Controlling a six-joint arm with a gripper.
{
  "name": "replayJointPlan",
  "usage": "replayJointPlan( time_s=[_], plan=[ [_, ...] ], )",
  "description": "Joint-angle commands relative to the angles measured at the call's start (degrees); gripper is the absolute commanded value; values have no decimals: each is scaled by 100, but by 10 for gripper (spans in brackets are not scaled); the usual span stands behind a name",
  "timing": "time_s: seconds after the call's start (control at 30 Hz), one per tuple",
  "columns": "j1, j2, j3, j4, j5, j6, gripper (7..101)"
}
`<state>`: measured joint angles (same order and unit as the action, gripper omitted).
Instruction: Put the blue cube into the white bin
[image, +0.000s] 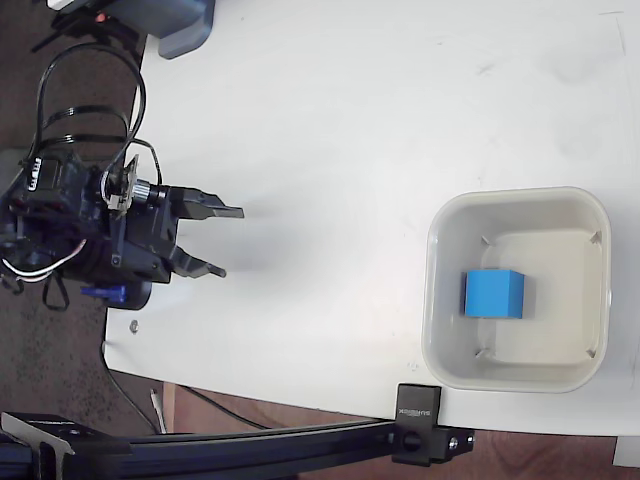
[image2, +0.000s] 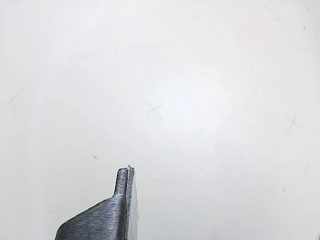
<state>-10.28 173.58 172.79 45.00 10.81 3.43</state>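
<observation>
The blue cube (image: 494, 293) lies flat on the bottom of the white bin (image: 520, 196), which stands on the white table at the right of the fixed view. My gripper (image: 230, 242) hovers far to the left, near the table's left edge, open, with nothing between its fingers. It points toward the bin, with a wide stretch of table between them. The wrist view shows only one dark finger (image2: 120, 207) over bare white table; neither cube nor bin appears there.
A grey device (image: 182, 26) sits at the table's top left corner. A black rail with a clamp (image: 420, 428) runs along the bottom edge. Black cables (image: 85, 90) loop above the arm at the left.
</observation>
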Motion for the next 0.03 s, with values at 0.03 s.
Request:
replayJointPlan(
  time_s=[0.03],
  plan=[
    [-9,132,-141,-44,-70,0,1003]
  ],
)
